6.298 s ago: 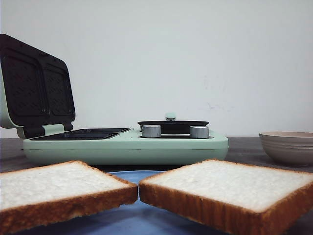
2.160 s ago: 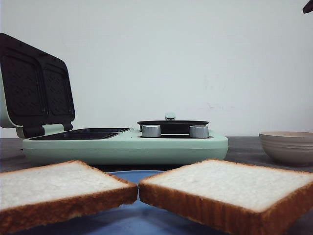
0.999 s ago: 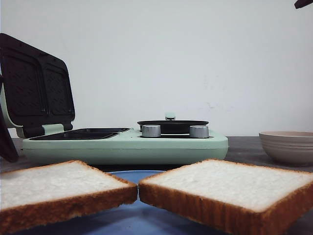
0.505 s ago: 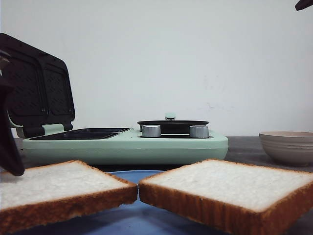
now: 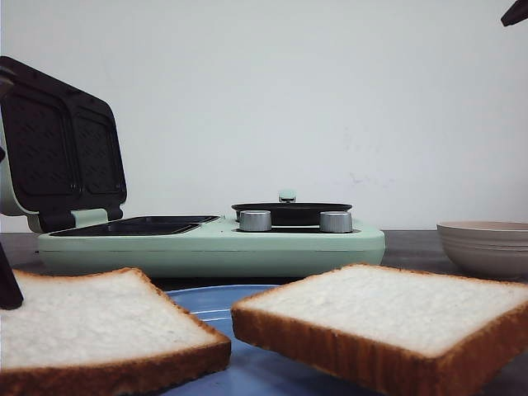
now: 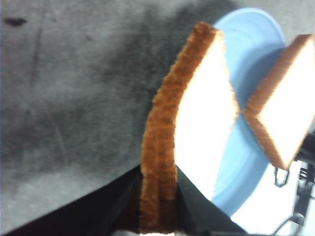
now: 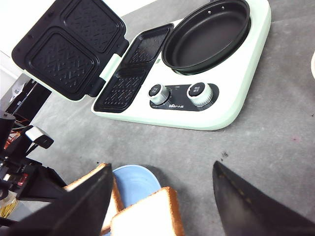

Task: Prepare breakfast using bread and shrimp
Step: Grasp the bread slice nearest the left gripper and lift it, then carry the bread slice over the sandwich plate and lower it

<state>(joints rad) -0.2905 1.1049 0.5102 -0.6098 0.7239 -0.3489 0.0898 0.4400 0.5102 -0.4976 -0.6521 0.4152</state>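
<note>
Two slices of bread lie over a blue plate. My left gripper is shut on the brown crust edge of the left slice; in the front view only one dark finger shows at the left edge. The right slice rests untouched. My right gripper hangs open high above the plate, its tip at the top right of the front view. The shrimp is out of view.
A mint-green sandwich maker stands behind the plate with its lid raised, ridged black plates exposed, a round black pan and two knobs. A beige bowl sits at the right.
The left gripper came in from the left and closed on the left slice's edge. That slice has shifted and tilted, uncovering more blue plate. The right slice has not moved.
</note>
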